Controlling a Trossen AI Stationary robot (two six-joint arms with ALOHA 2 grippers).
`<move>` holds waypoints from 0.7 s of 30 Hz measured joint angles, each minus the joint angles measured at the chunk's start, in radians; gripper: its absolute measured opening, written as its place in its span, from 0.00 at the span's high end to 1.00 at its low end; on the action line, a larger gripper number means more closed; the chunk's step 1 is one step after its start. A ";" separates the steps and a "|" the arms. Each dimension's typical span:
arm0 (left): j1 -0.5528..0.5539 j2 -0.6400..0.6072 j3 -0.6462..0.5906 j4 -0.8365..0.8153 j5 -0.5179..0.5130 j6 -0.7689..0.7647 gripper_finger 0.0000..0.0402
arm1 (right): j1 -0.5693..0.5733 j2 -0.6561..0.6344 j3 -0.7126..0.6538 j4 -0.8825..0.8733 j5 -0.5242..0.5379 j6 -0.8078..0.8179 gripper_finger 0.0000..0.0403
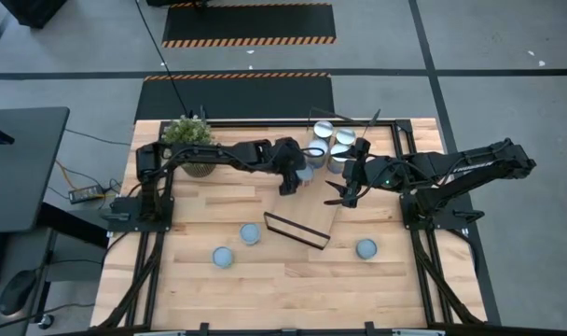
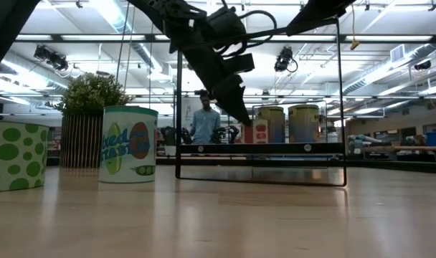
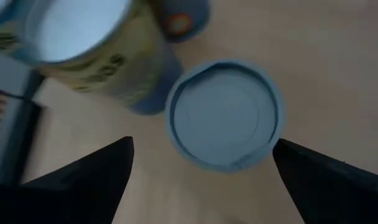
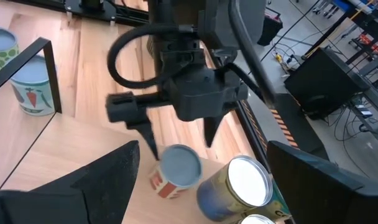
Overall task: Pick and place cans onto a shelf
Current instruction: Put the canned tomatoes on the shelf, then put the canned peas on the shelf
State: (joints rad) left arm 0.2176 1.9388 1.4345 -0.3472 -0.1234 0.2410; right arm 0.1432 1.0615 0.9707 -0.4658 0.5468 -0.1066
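The shelf (image 1: 311, 210) lies slantwise in the middle of the table, with several cans (image 1: 332, 145) standing on its far end. My left gripper (image 3: 202, 143) is open above one more can (image 3: 225, 115) on the shelf board; its fingers stand either side of the blue-grey top, apart from it. The right wrist view shows that can (image 4: 178, 169) upright below the left gripper (image 4: 179, 140). My right gripper (image 1: 344, 194) hovers open beside the shelf, holding nothing. Three cans (image 1: 251, 233) (image 1: 223, 257) (image 1: 366, 248) stand on the tabletop near the front.
A potted plant (image 1: 188, 142) stands at the table's far left. A yellow-sided can (image 3: 83, 37) stands close beside the one under my left gripper. The shelf's black end frame (image 2: 261, 172) rises upright. A person (image 2: 204, 122) stands in the room beyond.
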 joint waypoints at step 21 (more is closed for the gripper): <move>-0.079 -0.276 -0.001 -0.273 0.091 -0.049 0.03 | 0.000 0.001 0.000 0.001 -0.019 0.008 0.11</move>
State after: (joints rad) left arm 0.1390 1.6626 1.4332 -0.6205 -0.0320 0.1919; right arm 0.1432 1.0622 0.9703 -0.4652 0.5282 -0.0989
